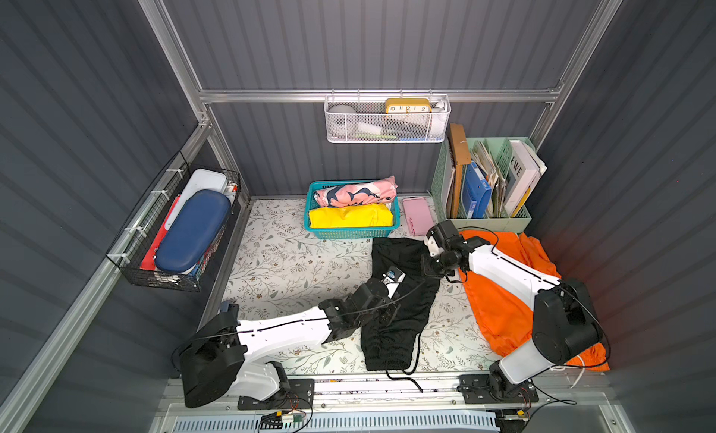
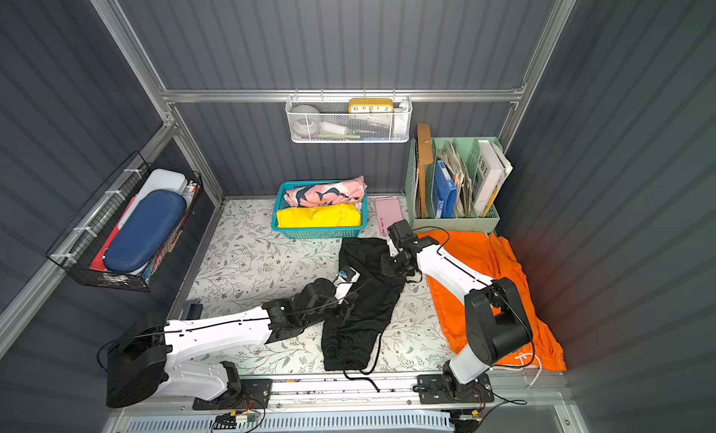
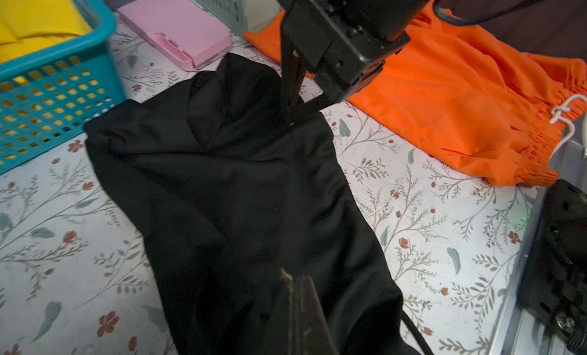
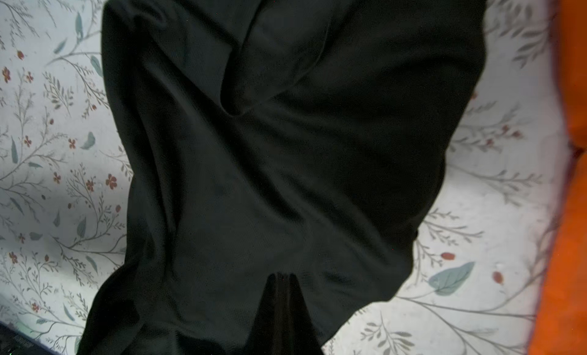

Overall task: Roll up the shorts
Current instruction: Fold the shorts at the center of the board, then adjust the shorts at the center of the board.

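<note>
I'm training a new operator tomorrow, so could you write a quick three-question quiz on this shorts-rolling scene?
1. True or false: the left hand and the right hand are both shut on the black shorts.
2. What lies in the teal basket? A) the black shorts B) a yellow cloth and a pink printed cloth C) nothing
3. Name the garment that the right arm reaches across in a top view.
Key: 1 false; 2 B; 3 the orange shorts.
</note>
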Tool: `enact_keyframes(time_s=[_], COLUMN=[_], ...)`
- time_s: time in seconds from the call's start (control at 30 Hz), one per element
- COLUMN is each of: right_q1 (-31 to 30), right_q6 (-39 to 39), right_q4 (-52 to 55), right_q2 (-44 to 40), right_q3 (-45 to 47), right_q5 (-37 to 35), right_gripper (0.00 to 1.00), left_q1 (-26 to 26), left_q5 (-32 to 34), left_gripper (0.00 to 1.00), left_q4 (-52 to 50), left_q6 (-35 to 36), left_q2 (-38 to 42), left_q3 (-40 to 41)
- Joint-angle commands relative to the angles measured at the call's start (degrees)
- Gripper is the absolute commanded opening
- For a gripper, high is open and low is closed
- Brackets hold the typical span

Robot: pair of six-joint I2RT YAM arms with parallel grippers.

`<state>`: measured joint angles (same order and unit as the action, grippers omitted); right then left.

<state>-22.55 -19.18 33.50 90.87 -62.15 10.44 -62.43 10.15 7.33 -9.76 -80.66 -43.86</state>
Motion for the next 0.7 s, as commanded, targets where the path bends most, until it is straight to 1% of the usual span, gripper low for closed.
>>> enact_keyframes(time_s=[0.0, 0.1, 0.23, 0.43, 0.67], right_q1=[-0.1, -0.1, -0.1, 0.8, 3.5], right_q6=[-3.4, -4.3, -4.5, -4.0, -2.6], right_q4=[-3.1, -3.8, -4.2, -2.5, -2.1], right_q2=[0.6, 2.1, 5.6, 10.3, 13.3], right_q3=[2.6, 4.1, 4.2, 2.6, 0.9], right_q5=[3.1, 3.1, 3.0, -0.6, -1.9], right_gripper=[0.00, 0.00, 0.00, 0.00, 0.00], left_q1=[1.0, 1.5, 4.5, 8.1, 9.6], left_q5=[-7.8, -7.7, -7.8, -5.9, -5.2], left_gripper=[0.00, 0.00, 0.00, 0.00, 0.00], left_q4=[3.1, 3.2, 3.3, 1.5, -0.4], left_q6=[2.4, 2.2, 0.1, -0.8, -2.5], left_q2=[-3.9, -8.0, -11.3, -11.0, -11.6], left_q3=[-2.8, -4.4, -3.5, -1.2, 1.5])
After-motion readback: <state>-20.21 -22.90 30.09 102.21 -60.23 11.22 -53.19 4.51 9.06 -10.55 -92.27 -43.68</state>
